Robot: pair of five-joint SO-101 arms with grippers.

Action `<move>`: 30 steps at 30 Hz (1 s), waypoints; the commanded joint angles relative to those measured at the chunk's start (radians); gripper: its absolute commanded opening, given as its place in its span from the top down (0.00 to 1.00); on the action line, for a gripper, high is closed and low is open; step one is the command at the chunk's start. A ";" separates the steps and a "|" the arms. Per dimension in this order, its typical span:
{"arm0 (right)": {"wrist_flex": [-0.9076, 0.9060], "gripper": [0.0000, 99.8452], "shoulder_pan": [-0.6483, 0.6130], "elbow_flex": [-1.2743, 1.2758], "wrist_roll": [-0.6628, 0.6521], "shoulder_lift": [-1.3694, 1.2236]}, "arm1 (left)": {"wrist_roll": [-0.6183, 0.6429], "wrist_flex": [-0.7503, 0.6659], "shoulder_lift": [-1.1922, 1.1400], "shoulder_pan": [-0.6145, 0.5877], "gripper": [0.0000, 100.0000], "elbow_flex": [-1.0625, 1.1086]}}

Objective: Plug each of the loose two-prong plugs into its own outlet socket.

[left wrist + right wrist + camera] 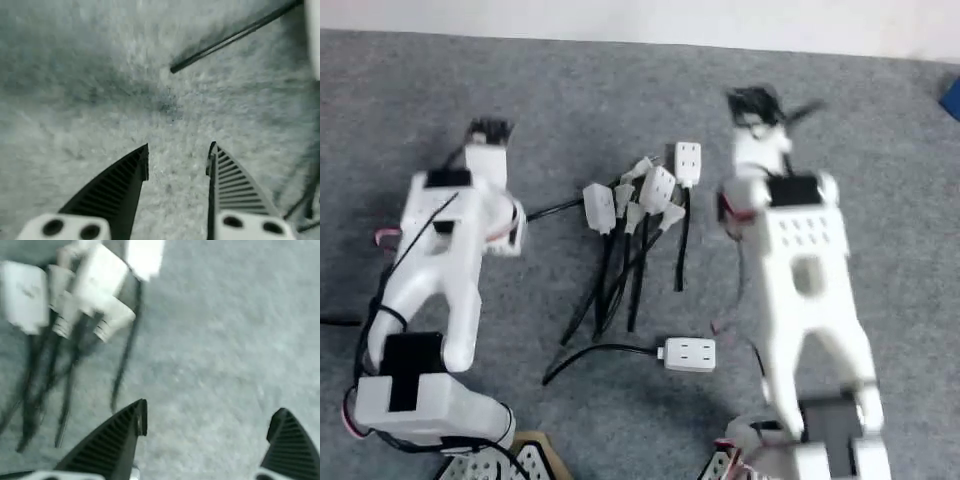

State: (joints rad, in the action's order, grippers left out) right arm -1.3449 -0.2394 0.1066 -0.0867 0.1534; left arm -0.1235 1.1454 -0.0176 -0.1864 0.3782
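Note:
A tangle of white two-prong plugs (638, 205) and white outlet blocks with black cords lies mid-table on the grey carpet. One outlet block (687, 163) sits at the far side of the pile and another (598, 207) at its left. A separate outlet block (688, 353) lies nearer the front. My left gripper (488, 130) hovers left of the pile, open over bare carpet (177, 160), with a black cord (235, 35) beyond it. My right gripper (760, 103) is right of the pile, wide open (207, 422), with the plugs (85, 290) off to one side.
Black cords (615, 280) fan out from the pile toward the front. A blue object (952, 95) pokes in at the far right edge. A piece of cardboard (535, 452) lies by the left arm's base. Grey carpet (570, 90) covers the table.

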 commanded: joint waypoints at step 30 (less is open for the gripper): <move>-0.133 0.86 -0.179 -0.843 0.651 -0.954 | 0.035 -0.285 0.013 -0.015 0.80 0.208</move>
State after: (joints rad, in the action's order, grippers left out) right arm -1.4952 -0.4695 -0.6958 0.5639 -0.8209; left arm -0.0944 0.8707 -0.0176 -0.1956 0.5900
